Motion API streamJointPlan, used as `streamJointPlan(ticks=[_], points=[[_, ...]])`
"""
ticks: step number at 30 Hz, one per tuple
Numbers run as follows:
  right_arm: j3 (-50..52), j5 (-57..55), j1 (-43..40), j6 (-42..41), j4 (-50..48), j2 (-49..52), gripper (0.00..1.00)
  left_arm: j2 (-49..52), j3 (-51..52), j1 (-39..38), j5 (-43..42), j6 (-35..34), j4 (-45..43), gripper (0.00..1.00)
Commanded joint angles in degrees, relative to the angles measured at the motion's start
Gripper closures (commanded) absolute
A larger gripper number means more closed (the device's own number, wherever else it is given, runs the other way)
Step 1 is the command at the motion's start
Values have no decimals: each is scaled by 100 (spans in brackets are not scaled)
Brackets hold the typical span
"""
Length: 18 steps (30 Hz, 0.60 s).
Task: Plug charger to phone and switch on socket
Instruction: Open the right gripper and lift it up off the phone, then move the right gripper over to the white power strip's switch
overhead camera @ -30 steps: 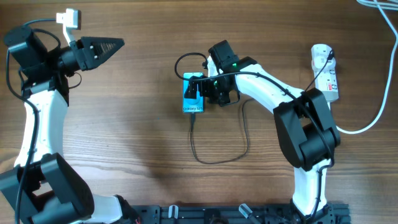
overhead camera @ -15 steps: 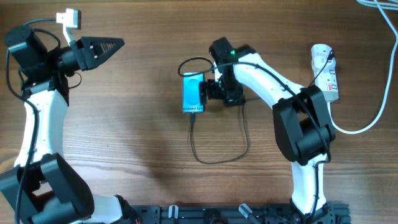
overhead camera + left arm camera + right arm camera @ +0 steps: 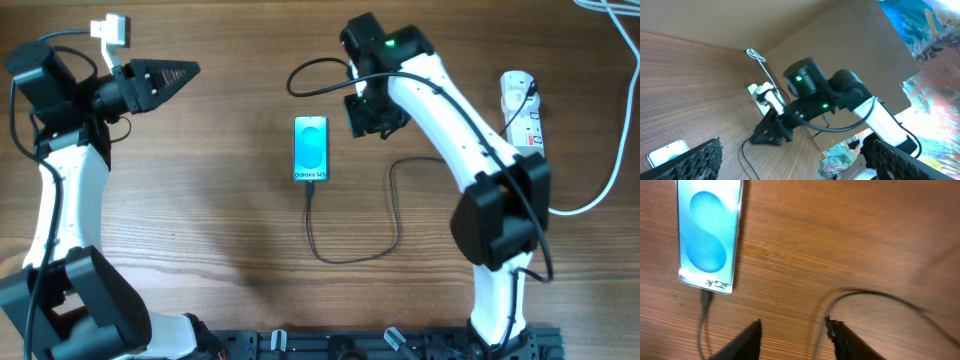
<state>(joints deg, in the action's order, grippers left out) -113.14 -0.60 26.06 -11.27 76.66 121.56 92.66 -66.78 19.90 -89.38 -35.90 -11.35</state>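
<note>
The phone [image 3: 311, 149] lies flat mid-table with its turquoise screen up. The black charger [image 3: 350, 255] loops over the wood, and its plug [image 3: 705, 297] sits against the phone's [image 3: 709, 235] bottom edge. My right gripper [image 3: 368, 122] hovers up and to the right of the phone. Its jaws stand apart over bare wood with nothing between them [image 3: 794, 330], and the cable runs just beside the right finger [image 3: 840, 337]. My left gripper [image 3: 185, 72] is open at the far left, well away from the phone [image 3: 667, 151]. The white socket [image 3: 525, 115] lies at the right edge.
A thick white lead [image 3: 600, 190] curves from the socket towards the table's right edge. A cardboard wall [image 3: 840, 40] stands behind the table. Another black cable loop [image 3: 310, 75] hangs off the right wrist above the phone.
My right gripper has drawn away from the phone, moving up and to the right, and its jaws have narrowed. The phone stays in place with the cable at its bottom edge. The left arm is still.
</note>
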Motion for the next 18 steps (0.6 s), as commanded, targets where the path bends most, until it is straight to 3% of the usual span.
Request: streamJointPlan(ticks=[1,10,14,18], points=[[-173,-879,-98,70,42,-590,65,-149,-101,24,-96,72,2,0],[-173,-1298,-160,-96,50,-1226,80,-149,-101,24,-96,72,2,0],[-173,-1652,-367,-136,55,-1397,93,-149,-101,24,-96,72,2,0],[-166,-1652,-785,-341,57,-1410,94,-149,-101,24,-96,72,2,0]])
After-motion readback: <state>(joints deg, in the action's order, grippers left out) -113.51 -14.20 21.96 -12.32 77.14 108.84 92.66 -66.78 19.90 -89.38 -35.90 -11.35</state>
